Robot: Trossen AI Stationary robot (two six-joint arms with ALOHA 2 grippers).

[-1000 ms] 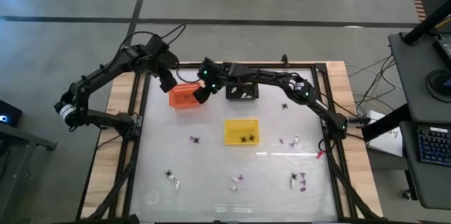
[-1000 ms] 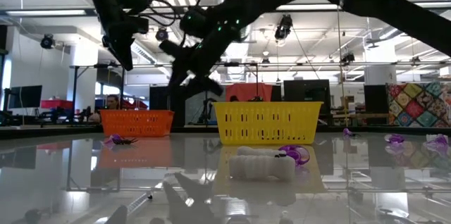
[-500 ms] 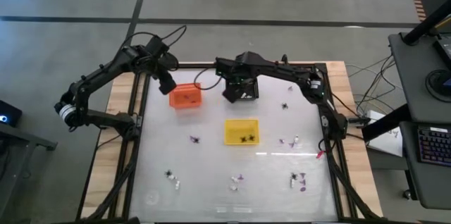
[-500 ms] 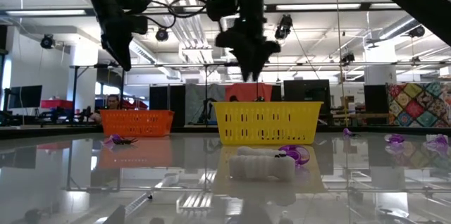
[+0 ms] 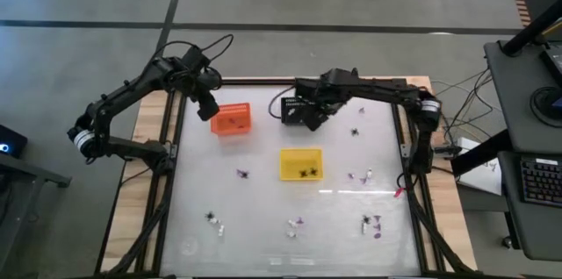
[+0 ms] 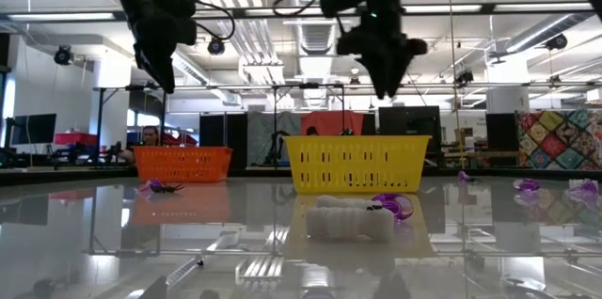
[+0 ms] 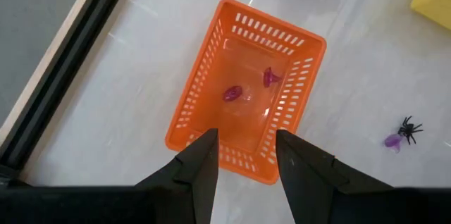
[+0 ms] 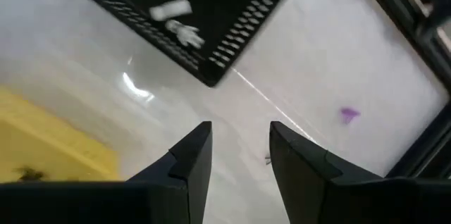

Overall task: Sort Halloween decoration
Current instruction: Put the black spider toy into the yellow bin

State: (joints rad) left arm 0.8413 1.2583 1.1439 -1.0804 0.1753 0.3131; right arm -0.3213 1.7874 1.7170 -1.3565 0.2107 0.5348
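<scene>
While each of the three baskets [image 5: 232,119] holds a few pieces, many pieces [image 5: 372,223] remain unsorted; both the left gripper [image 7: 243,150] and the right gripper [image 8: 238,146] gape, empty.

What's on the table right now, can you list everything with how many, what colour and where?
orange basket: one, orange, far left of the table, two purple pieces inside
black basket: one, black, far middle, white pieces inside
yellow basket: one, yellow, table centre, black spiders inside
loose decorations: many, black, purple and white, scattered over the near half and right side; exact count unclear
left end effector: one, dark, open and empty, above the orange basket's left edge
right end effector: one, dark, open and empty, beside the black basket
</scene>
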